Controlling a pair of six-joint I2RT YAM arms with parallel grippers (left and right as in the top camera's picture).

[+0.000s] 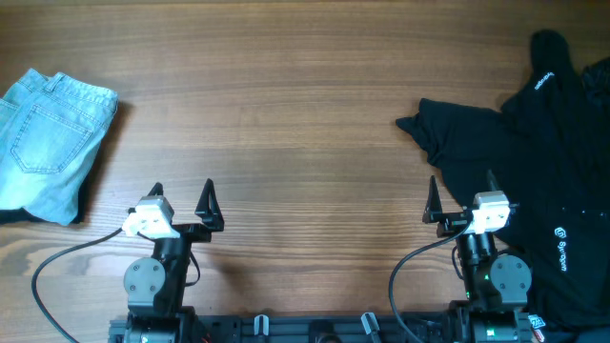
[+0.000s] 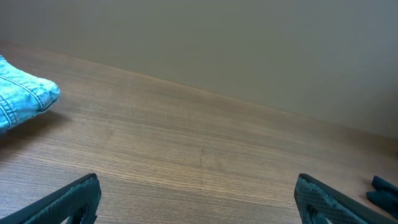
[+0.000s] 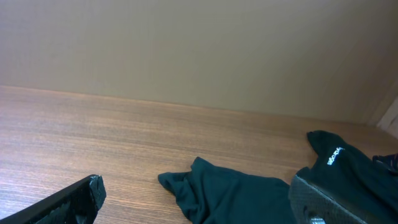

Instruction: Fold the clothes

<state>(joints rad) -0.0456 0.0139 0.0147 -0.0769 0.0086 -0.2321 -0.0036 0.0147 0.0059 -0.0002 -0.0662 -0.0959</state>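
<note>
The black clothes (image 1: 534,162) lie in a loose heap at the right side of the wooden table, with white lettering near the top and a white logo at the lower right. A sleeve points left. They also show in the right wrist view (image 3: 249,193). My right gripper (image 1: 460,186) is open and empty, its fingers over the heap's near left edge; in its wrist view (image 3: 196,196) the sleeve lies between the fingers. My left gripper (image 1: 181,195) is open and empty over bare wood at the near left, also seen in its wrist view (image 2: 198,198).
Folded light-blue jeans (image 1: 48,143) lie at the far left of the table, also seen in the left wrist view (image 2: 25,99). A plain wall rises behind the table's far edge. A black cloth tip (image 2: 385,190) shows at the left wrist view's right edge.
</note>
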